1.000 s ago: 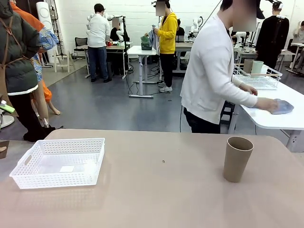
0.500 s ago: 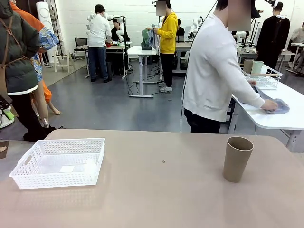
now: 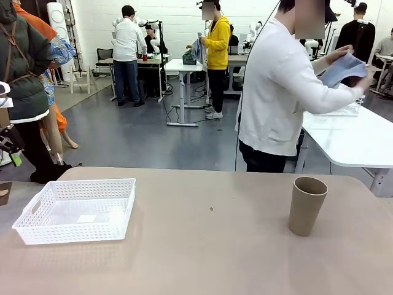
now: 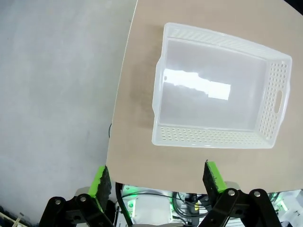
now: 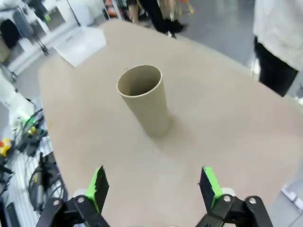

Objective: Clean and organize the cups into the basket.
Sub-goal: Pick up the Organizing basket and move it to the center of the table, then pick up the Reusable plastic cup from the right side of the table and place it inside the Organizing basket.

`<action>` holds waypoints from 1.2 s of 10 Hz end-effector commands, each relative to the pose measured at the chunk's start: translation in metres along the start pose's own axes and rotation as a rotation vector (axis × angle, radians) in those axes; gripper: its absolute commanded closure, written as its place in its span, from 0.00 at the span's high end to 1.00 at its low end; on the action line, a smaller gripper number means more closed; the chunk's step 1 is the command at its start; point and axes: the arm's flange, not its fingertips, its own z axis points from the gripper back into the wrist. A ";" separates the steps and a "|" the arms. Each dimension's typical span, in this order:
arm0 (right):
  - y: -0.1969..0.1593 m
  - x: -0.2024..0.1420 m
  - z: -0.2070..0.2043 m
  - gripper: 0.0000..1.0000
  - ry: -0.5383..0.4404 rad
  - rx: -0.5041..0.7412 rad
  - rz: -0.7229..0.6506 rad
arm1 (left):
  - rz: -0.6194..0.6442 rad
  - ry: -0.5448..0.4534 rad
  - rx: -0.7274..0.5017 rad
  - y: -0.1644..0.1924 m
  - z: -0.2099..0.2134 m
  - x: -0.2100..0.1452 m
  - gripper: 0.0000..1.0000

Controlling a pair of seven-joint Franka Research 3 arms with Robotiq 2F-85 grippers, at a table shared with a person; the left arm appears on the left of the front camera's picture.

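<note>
One cup (image 5: 142, 100) upright beyond right claw (image 5: 154, 185) | basket (image 4: 213, 136) beyond left claw (image 4: 158, 182) | both spread wide

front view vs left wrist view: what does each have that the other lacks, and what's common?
Front: one tan cup upright on the table's right side, and a person in a white top holding up a blue cloth by the next table. Left wrist: the left pincer, open, over the table edge and grey floor. Both: the white basket, no cups in it, on the tan table.
</note>
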 end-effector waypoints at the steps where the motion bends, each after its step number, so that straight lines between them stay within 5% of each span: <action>1: 0.000 0.003 0.009 1.00 -0.048 -0.027 -0.012 | -0.014 0.004 -0.001 0.003 0.002 0.000 1.00; 3: 0.000 0.000 0.005 1.00 -0.013 -0.008 -0.002 | -0.014 0.004 -0.001 0.003 0.002 0.000 1.00; 5: -0.024 -0.006 0.019 1.00 -0.161 0.115 0.288 | 0.000 0.010 -0.027 0.003 0.005 0.002 1.00; 7: -0.057 -0.005 0.019 1.00 -0.230 0.184 0.365 | -0.022 -0.003 -0.018 -0.006 0.009 0.002 1.00; 12: -0.107 0.001 -0.010 1.00 -0.261 0.213 0.252 | -0.042 -0.015 -0.011 -0.015 0.009 0.000 1.00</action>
